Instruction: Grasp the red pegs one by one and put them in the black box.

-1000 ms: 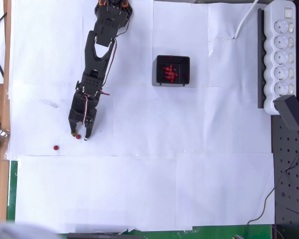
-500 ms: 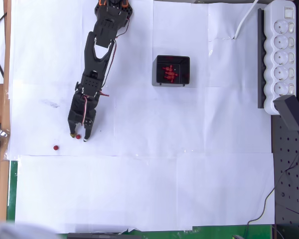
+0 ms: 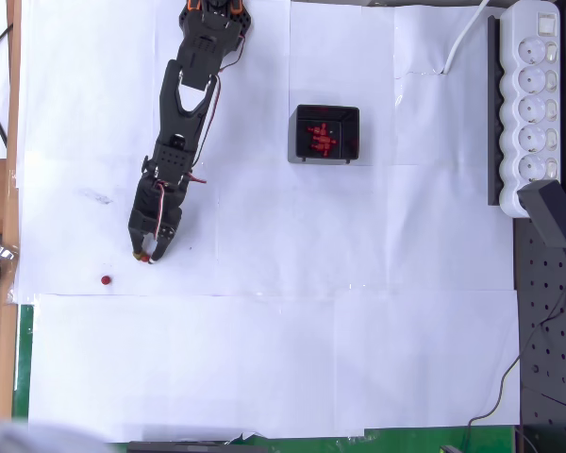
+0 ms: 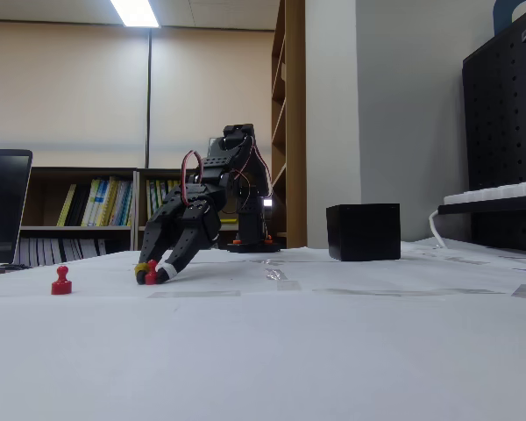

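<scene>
The black two-finger gripper (image 3: 147, 256) of the black arm is being held low over the white paper-covered table (image 3: 292, 359), at the left of the overhead view. A small dark-red peg (image 3: 148, 257) is being clasped between its closed fingertips; in the fixed view the same peg (image 4: 151, 275) is seen resting on the paper between the tips of the gripper (image 4: 151, 274).

1 more small dark-red peg (image 3: 105, 279) is being left upright on the paper, near the gripper and toward the lower left of it in the overhead view; in the fixed view it (image 4: 61, 281) is standing to the left of the gripper, apart from it.

The small square black open-top box (image 3: 324, 134) is being kept well apart from the gripper, to the right in both views (image 4: 363, 231). Several red pegs (image 3: 320, 138) are seen lying inside it. A long white power strip (image 3: 533, 104) is lying along the right edge.
</scene>
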